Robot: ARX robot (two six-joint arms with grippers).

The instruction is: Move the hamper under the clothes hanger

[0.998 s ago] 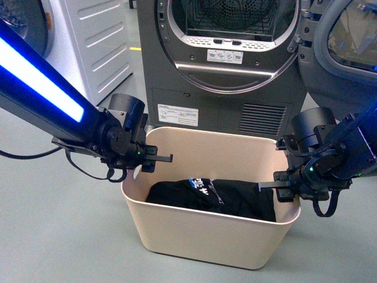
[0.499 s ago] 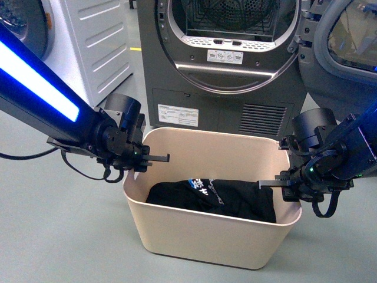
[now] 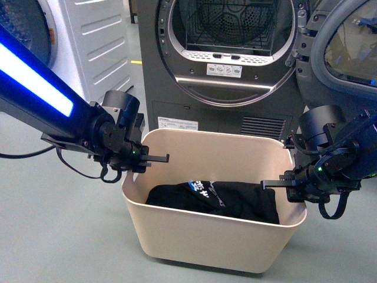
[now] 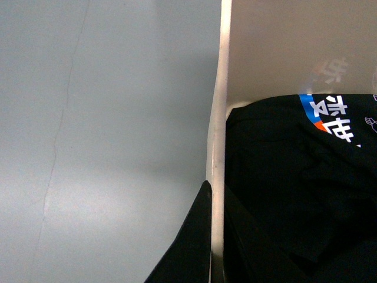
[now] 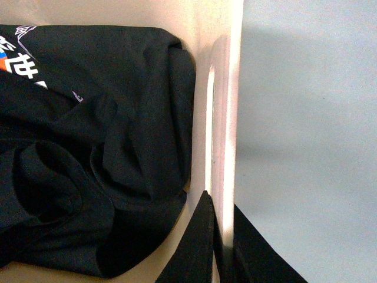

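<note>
The beige hamper sits low in the front view, holding a black garment with white and blue print. My left gripper is shut on the hamper's left rim. My right gripper is shut on its right rim. In the left wrist view the rim runs between the two dark fingers, with the garment inside. In the right wrist view the rim with its handle slot is pinched between the fingers, next to the garment. The clothes hanger is out of view.
A dark grey dryer with its round door open stands right behind the hamper. A white machine is at the back left and another open door at the back right. Grey floor surrounds the hamper.
The hamper's right side and the right gripper have shifted slightly toward the right and nearer, and the view of the dryer has moved down a little. Both grips are unchanged.
</note>
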